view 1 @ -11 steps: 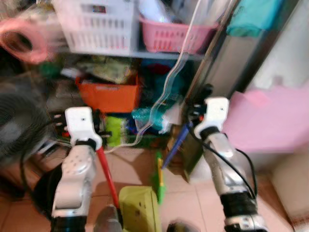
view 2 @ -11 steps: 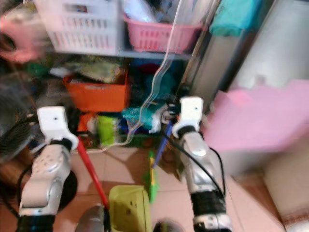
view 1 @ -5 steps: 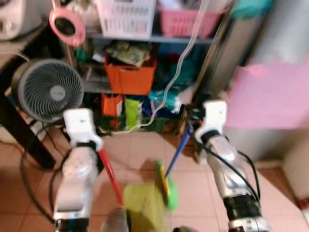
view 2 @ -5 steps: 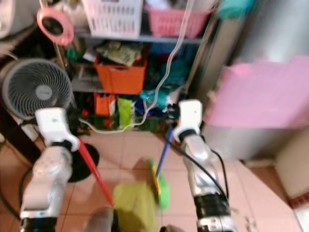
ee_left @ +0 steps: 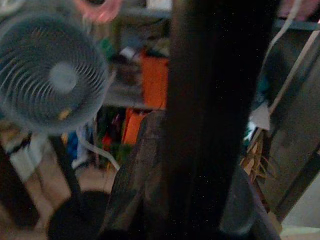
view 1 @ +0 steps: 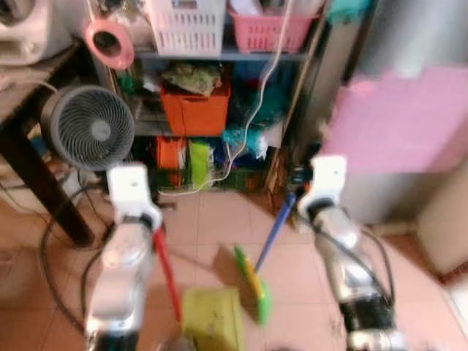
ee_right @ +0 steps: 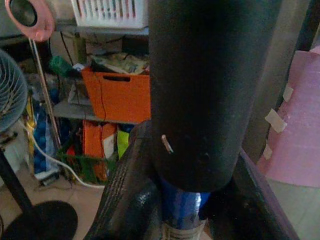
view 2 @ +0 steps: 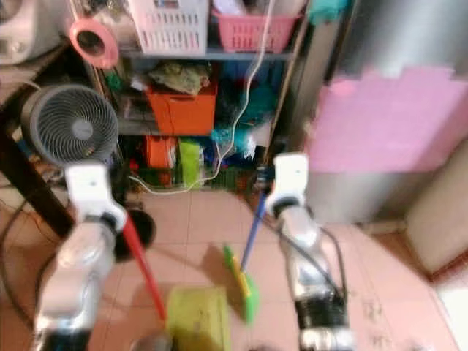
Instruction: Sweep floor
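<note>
Two pincers at work: each carries one tool, so brush and pan can meet on the floor without a change of grip.
Right pincer (ee_right: 182, 210): clamped on the blue broom handle (view 1: 275, 228); in the right wrist view the blue shaft sits pinched between the black fingers (ee_right: 125, 195).
Broom: the handle slopes from the right pincer toward seven o'clock, down to the green brush head (view 1: 252, 284), which lies at or just above the tiles.
Reason for the slant: judged, it sets the bristles ahead of the robot's feet and beside the pan, ready for a short stroke.
Left pincer (view 1: 150, 228): wrapped round the red handle (view 1: 167, 274) of the dustpan, judging by how the handle runs out from under the wrist; the left wrist view is too dark and blurred to show the fingers plainly.
Dustpan (view 1: 213, 322): yellow-green, low at six o'clock in the head view, just beside the brush head, at its eight o'clock.
Tile floor (view 1: 212, 219): pinkish; blur hides any dirt.
Further out: a grey fan (view 1: 90, 129) at ten o'clock, beside a dark desk (view 1: 33, 172); cluttered shelves (view 1: 219, 55) at twelve o'clock with an orange bin (view 1: 194, 113), white basket (view 1: 184, 23) and pink basket (view 1: 269, 29); a white cable (view 1: 256, 102) hangs down before them.
Pink foam panel (view 1: 398, 117): at two o'clock, against a grey appliance.
</note>
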`<state>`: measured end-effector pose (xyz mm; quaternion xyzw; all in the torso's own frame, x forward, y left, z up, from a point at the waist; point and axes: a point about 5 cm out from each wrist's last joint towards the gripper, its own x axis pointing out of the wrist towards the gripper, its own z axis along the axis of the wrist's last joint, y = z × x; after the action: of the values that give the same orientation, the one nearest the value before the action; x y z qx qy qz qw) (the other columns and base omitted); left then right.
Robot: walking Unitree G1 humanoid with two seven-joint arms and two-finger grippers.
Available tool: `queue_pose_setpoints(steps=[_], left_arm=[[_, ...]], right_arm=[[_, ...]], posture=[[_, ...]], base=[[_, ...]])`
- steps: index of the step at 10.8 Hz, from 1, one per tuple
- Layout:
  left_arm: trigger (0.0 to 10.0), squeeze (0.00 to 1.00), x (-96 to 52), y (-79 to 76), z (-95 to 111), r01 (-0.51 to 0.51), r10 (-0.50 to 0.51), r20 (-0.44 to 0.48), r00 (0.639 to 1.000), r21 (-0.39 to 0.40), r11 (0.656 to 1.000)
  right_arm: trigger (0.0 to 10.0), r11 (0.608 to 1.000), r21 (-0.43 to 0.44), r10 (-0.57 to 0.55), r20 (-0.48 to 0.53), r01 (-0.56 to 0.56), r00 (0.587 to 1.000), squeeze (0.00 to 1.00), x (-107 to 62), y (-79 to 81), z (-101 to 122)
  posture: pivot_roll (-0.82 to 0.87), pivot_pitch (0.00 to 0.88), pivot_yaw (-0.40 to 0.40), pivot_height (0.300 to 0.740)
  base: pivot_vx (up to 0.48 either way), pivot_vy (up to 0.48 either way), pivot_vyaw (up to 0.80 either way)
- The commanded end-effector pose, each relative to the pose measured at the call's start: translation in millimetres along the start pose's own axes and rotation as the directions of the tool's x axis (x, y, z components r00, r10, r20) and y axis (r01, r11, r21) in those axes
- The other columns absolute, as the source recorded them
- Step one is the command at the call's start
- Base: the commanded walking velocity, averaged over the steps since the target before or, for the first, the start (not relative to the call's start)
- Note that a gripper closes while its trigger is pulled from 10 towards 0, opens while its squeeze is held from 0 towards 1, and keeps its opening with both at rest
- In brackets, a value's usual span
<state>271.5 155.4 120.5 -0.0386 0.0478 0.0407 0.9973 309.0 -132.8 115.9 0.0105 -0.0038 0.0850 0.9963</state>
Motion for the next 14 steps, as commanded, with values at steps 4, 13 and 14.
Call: queue_pose_setpoints(steps=[4, 13, 14], left_arm=[[10.0, 0.00, -0.9, -6.6, 8.2, 0.040, -0.034, 0.059, 0.998, -0.098, 0.994], [10.0, 0.00, 5.0, -10.6, 0.9, 0.070, -0.067, 0.032, 0.997, -0.079, 0.994], [10.0, 0.00, 9.7, -10.2, 5.4, 0.097, -0.096, 0.048, 0.994, -0.019, 0.995]], right_arm=[[10.0, 1.000, -0.017, 0.005, 0.057, -0.004, 0.998, 0.00, 6.2, 3.1, 15.0], [10.0, 0.998, -0.049, -0.028, 0.084, 0.032, 0.996, 0.00, 8.0, -0.9, 16.1], [10.0, 0.995, -0.064, -0.066, 0.102, 0.072, 0.993, 0.00, 8.6, -5.6, 19.9]], posture=[[0.03, 0.000, -0.056, 0.740], [0.00, 0.000, -0.002, 0.740], [-0.01, 0.000, 0.012, 0.740]], base=[[0.000, 0.000, -0.13], [0.000, 0.469, -0.80], [0.000, 0.480, -0.80]])
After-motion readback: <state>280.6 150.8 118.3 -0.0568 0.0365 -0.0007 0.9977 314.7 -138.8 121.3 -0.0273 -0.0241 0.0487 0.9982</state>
